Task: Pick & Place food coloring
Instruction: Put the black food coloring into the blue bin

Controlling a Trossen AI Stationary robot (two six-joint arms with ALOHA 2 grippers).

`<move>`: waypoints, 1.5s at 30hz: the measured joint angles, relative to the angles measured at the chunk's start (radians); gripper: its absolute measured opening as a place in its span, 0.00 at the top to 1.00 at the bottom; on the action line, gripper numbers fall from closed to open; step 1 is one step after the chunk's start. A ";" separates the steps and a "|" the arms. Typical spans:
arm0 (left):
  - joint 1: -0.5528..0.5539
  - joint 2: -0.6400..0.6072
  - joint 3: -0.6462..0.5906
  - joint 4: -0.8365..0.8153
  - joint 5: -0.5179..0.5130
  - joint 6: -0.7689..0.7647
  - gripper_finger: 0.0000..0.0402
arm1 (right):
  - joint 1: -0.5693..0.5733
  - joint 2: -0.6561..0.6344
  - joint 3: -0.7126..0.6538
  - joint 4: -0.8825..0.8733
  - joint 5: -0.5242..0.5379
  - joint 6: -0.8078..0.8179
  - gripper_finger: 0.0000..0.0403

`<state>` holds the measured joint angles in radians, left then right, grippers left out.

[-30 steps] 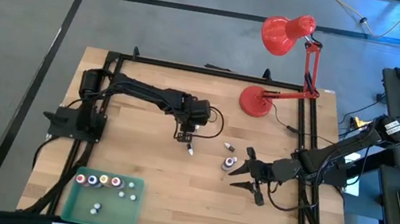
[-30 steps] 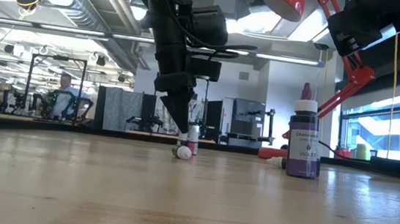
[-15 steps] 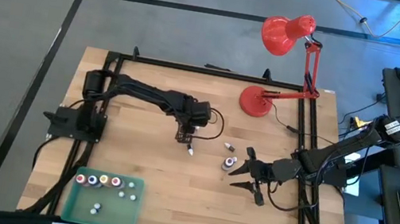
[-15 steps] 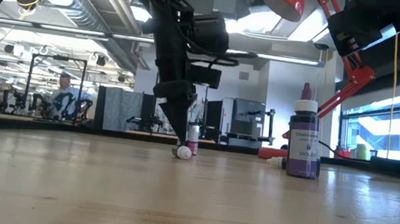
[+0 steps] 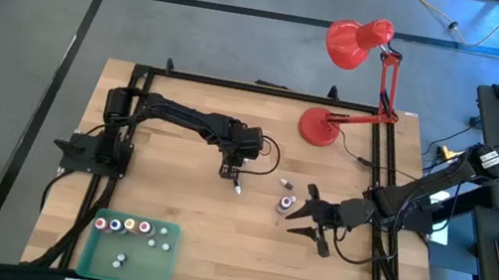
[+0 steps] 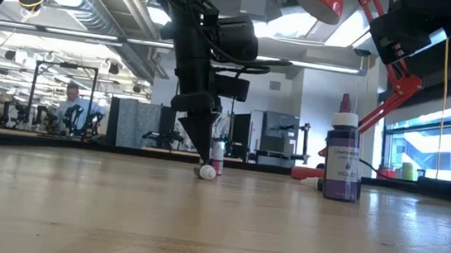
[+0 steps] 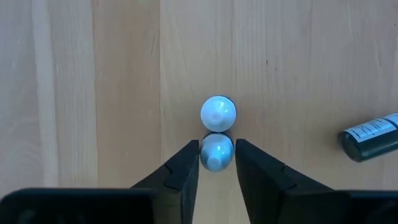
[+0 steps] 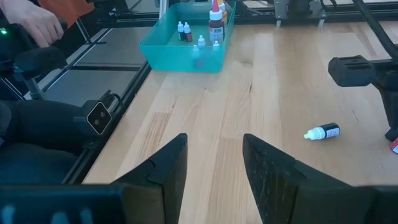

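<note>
The left gripper point(image 7: 216, 163) stands narrow around a small bottle point(image 7: 217, 151) mid-bench, apparently pinching its cap; squeeze squarely and lift straight up, clear of the second cap point(image 7: 218, 112) touching it. The right gripper point(image 5: 303, 216) waits partly open beside a purple bottle point(image 5: 286, 204). A dark bottle point(image 5: 286, 182) lies near; the green tray point(image 5: 96, 252) holds eight.

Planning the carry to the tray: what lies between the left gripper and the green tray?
Bare wood, as the high view shows: nothing lies between the left gripper, closed on a small bottle, and the green tray.
</note>
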<state>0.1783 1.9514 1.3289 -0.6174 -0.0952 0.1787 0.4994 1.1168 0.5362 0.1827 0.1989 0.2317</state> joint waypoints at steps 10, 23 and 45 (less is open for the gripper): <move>0.000 -0.002 0.000 -0.001 0.000 -0.003 0.84 | 0.000 0.000 0.000 -0.001 0.000 0.000 0.61; -0.131 -0.145 0.000 -0.156 0.093 -0.239 0.84 | 0.000 0.000 0.000 -0.008 0.000 0.001 0.61; -0.935 -0.230 0.000 -0.210 0.022 -1.101 0.84 | 0.000 0.000 0.000 -0.008 0.000 0.052 0.61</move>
<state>-0.7566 1.7214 1.3285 -0.8270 -0.0727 -0.9218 0.4992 1.1168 0.5361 0.1745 0.1993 0.2840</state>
